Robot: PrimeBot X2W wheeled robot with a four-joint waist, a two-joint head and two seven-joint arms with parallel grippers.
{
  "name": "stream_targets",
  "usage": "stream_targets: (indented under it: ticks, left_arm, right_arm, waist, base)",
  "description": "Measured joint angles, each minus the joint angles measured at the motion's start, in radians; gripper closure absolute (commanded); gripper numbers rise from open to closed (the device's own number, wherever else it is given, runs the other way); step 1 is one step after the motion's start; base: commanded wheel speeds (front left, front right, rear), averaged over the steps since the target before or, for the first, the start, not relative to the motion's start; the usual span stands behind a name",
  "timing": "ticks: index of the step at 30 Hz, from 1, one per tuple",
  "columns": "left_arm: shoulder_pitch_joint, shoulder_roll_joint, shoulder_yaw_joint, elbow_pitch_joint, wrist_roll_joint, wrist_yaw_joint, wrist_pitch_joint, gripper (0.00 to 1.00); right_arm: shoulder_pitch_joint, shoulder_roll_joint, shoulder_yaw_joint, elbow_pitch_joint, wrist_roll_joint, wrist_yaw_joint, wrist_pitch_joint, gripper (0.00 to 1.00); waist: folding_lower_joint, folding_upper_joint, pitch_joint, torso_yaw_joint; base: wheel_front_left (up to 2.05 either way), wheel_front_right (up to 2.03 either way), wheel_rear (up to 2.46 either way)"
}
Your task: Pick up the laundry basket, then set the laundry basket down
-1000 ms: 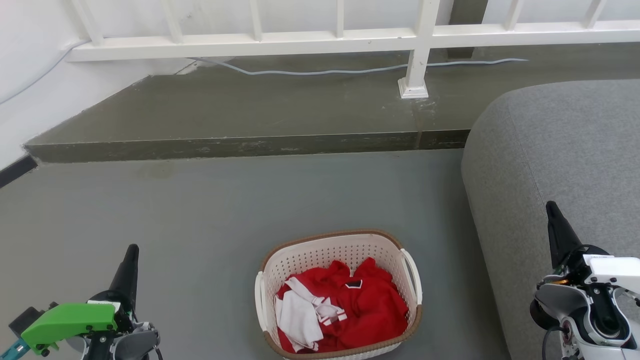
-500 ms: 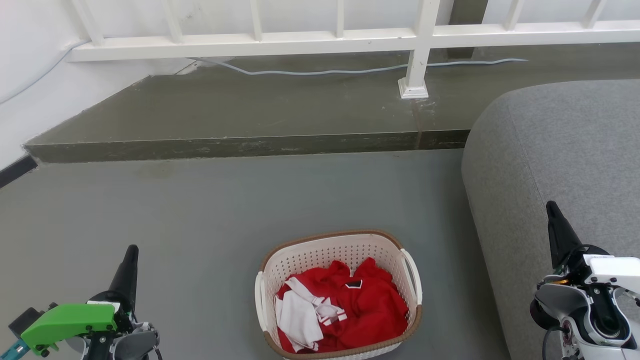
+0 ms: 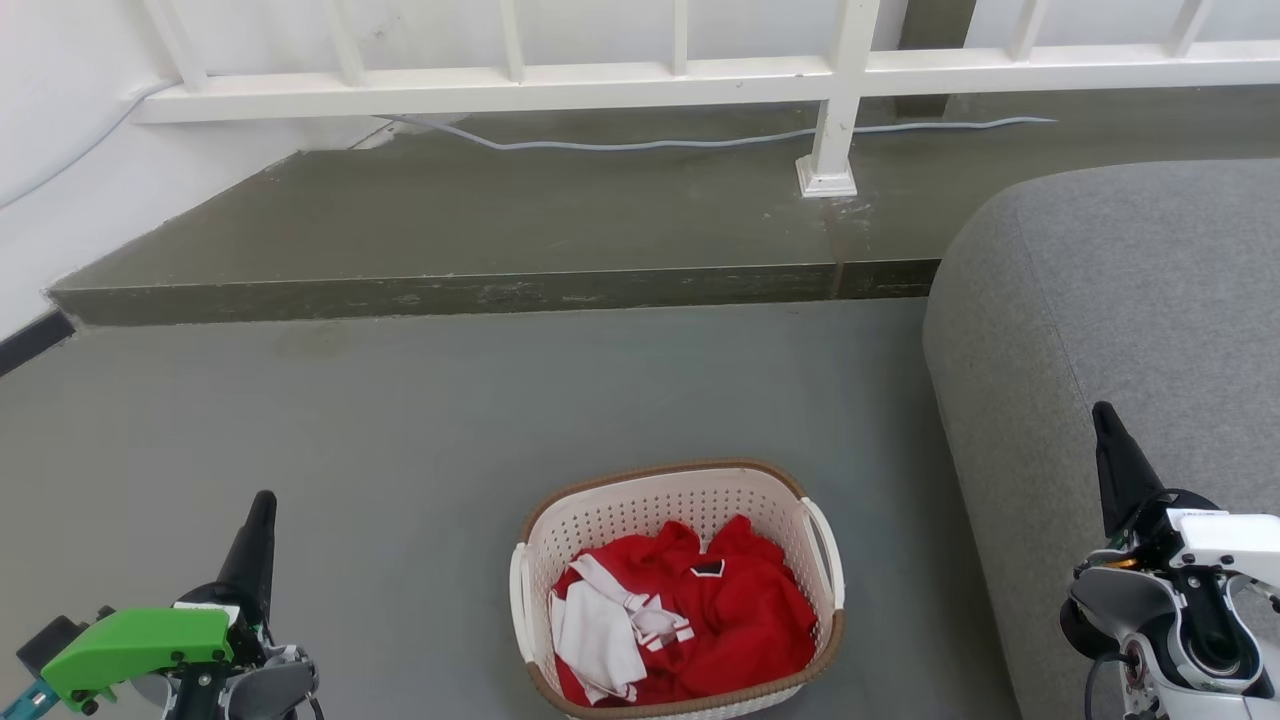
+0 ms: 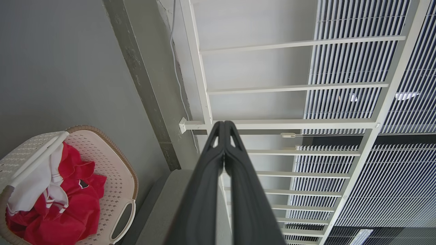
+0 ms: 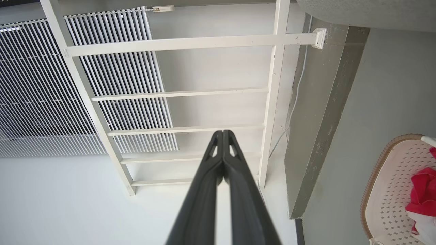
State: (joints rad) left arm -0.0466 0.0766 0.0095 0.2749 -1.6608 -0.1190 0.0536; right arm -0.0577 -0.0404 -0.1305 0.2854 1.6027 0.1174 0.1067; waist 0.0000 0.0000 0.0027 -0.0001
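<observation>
Looking down from the head cam: grey floor (image 3: 400,420) across most of the frame, w/ a grey fabric sofa (image 3: 1130,300) bulging in at right. Beyond the floor, a raised concrete step (image 3: 500,220) carries a white railing (image 3: 600,80); a thin pale cable (image 3: 650,143) runs along the step.

Laundry basket (image 3: 660,470) sits on the floor at bottom centre, between the two arms and just left of the sofa, apart from both grippers. Cream perforated walls, brown woven-look rim, white loop handles on its left (image 3: 519,600) and right (image 3: 825,550) sides. Inside: a crumpled red shirt (image 3: 740,620) w/ a white garment (image 3: 600,630) over its left part.

Left gripper (image 3: 264,500) is at lower left above the floor, right gripper (image 3: 1103,415) at lower right in front of the sofa, both pointing up-frame. In the wrist views each pair of dark fingers is pressed together tip to tip, nothing between them.
</observation>
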Motion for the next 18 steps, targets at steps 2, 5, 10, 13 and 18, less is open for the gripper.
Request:
stream_targets:
  ticks: [2,5,10,13,18]
  left_arm:
    - [0.000,0.000,0.000,0.000,0.000,0.000,0.000,1.00]
    - [0.000,0.000,0.001,0.001,0.000,0.000,0.000,1.00]
    - [0.000,0.000,0.001,0.002,0.000,0.000,0.000,1.00]
    - [0.000,0.000,0.001,0.002,0.000,0.000,0.004,1.00]
    - [0.000,0.000,0.002,0.002,0.000,-0.001,0.004,1.00]
  right_arm:
    - [0.000,0.000,0.000,0.000,0.000,0.000,0.000,1.00]
    - [0.000,0.000,0.000,0.000,0.000,0.000,0.000,1.00]
    - [0.000,0.000,0.000,-0.001,0.000,0.000,0.000,1.00]
    - [0.000,0.000,0.000,-0.001,0.000,0.000,0.000,1.00]
    - [0.000,0.000,0.000,-0.001,0.000,0.000,0.000,1.00]
  waist:
    - [0.0000,0.0000,0.000,0.000]
    - [0.0000,0.0000,0.000,0.000]
    - [0.0000,0.0000,0.000,0.000]
    - [0.0000,0.0000,0.000,0.000]
    - [0.0000,0.0000,0.000,0.000]
  base:
    - [0.00,0.00,0.00]
    - [0.00,0.00,0.00]
    - [0.00,0.00,0.00]
    - [0.00,0.00,0.00]
    - [0.00,0.00,0.00]
